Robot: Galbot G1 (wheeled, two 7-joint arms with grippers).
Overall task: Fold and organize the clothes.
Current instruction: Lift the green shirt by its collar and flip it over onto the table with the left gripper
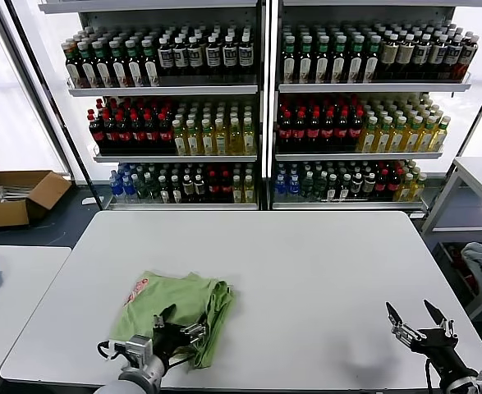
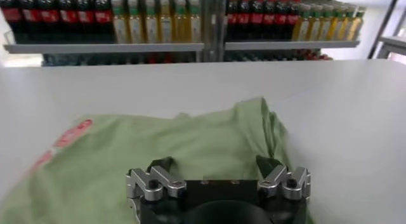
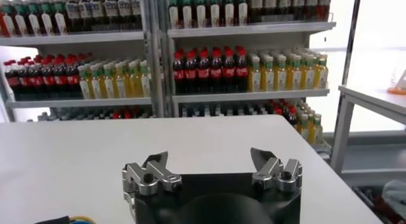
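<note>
A single light green shirt (image 1: 177,314) is seen lying crumpled and loosely doubled on the white table (image 1: 306,271), in the near left part of it as the robot faces, with a red print (image 1: 136,289) showing at its far left corner and bunched folds gathered along its right edge. Whether more than 1 garment lies in the heap cannot be told from the head view. Its long axis is judged to run from the near edge of the table away toward the shelves of bottles (image 1: 265,107). The left gripper (image 1: 177,335) is placed over the middle to right part of the shirt, its jaws spread wide and nothing held between them; the cloth lies directly ahead of it and beneath its tips. The right gripper (image 1: 415,316) is held well apart, over bare table at the near right, also spread and empty, so the left arm is clearly the nearer of the 2. The coming grasp is therefore thought to fall to the left arm. In the left wrist view the shirt (image 2: 190,149) is shown filling the space before the gripper (image 2: 216,171), with its smooth top layer visible, whereas in the right wrist view only bare table and shelves are seen past the gripper (image 3: 212,165).
</note>
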